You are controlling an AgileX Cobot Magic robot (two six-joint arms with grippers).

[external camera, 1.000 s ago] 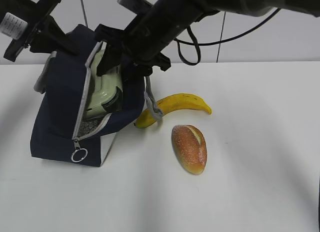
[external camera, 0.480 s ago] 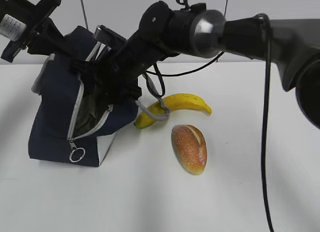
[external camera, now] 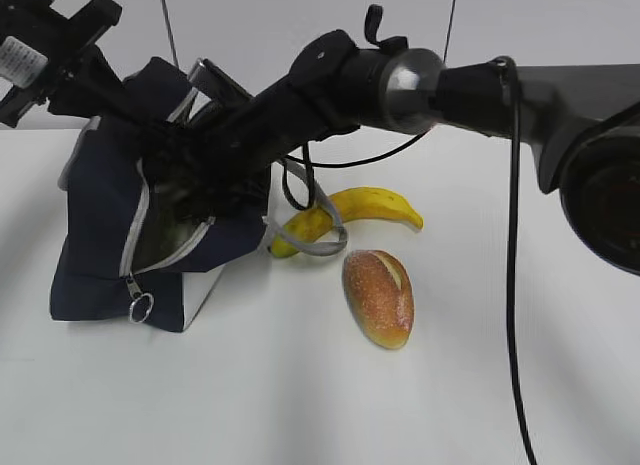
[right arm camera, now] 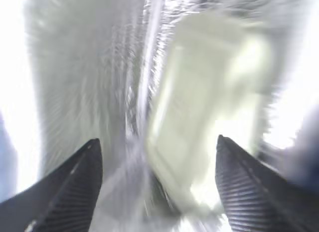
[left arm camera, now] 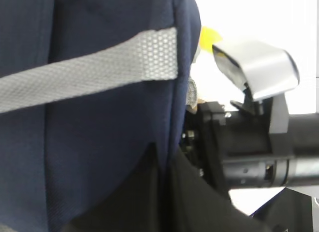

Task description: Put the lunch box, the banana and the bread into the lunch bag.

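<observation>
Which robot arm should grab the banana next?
Probably the right. Its jaws stand open inside the lunch bag, the lunch box lying loose ahead of them, and the banana lies on that arm's side of the table. The left arm is up at the bag, seemingly holding it.

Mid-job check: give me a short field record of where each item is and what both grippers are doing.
lunch box: inside the lunch bag, ahead of the open right gripper, not held
banana: on the table, right of the bag
bread: on the table, in front of the banana
right gripper: reached into the bag's opening
left gripper: at the bag's upper left, shut on its edge
</observation>
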